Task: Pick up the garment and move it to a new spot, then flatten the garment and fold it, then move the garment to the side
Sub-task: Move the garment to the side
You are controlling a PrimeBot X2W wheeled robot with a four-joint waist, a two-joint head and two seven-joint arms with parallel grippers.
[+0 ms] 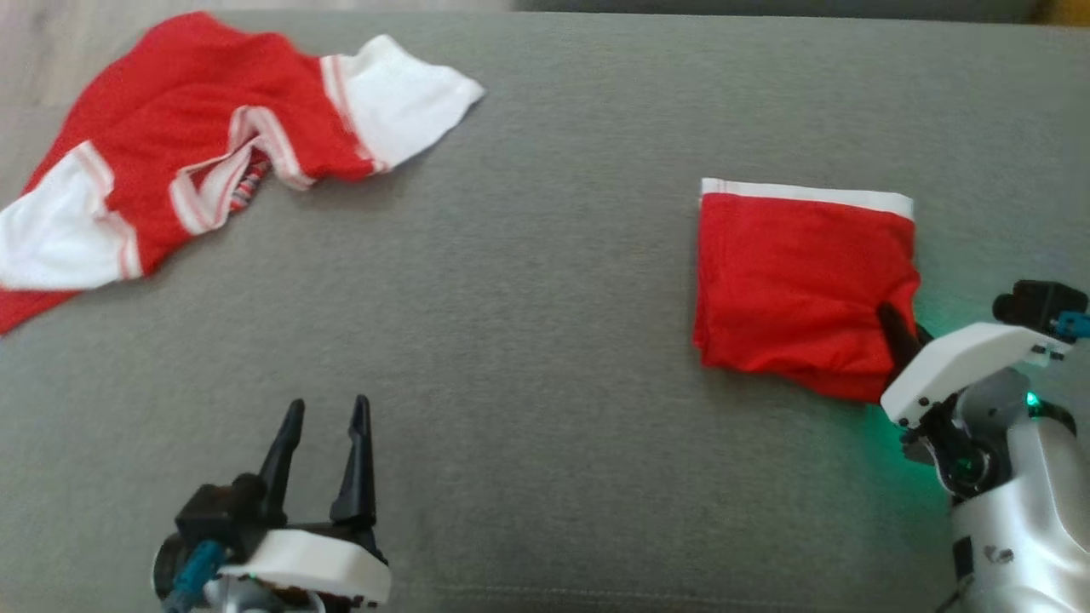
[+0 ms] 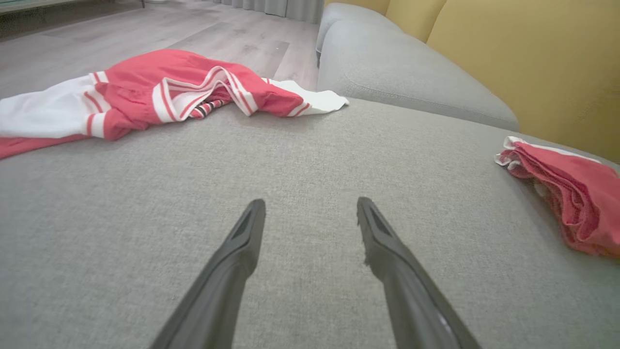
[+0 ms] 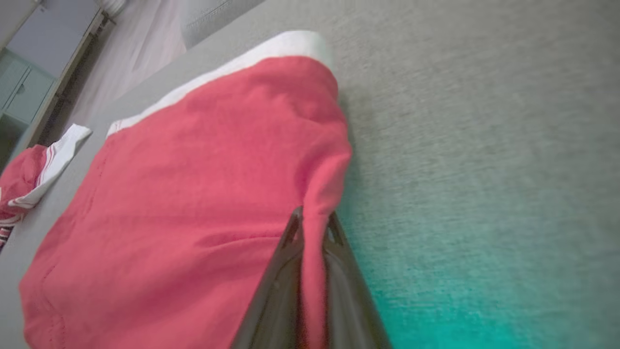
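Right claw (image 1: 894, 322) at lower right clenched on the folded garment (image 1: 792, 272), left claw (image 1: 327, 407) splayed empty lower left; seemingly begins the move aside, needing a level drag.

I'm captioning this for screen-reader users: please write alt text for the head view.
The right end effector is shut on the near right corner of a folded red garment on a grey cushion. The left end effector is open at lower left, and a crumpled red-and-white garment lies at upper left.

One folded garment (image 1: 800, 281), one crumpled garment (image 1: 196, 145), one left pincer (image 1: 328, 403), one right pincer (image 3: 314, 214)
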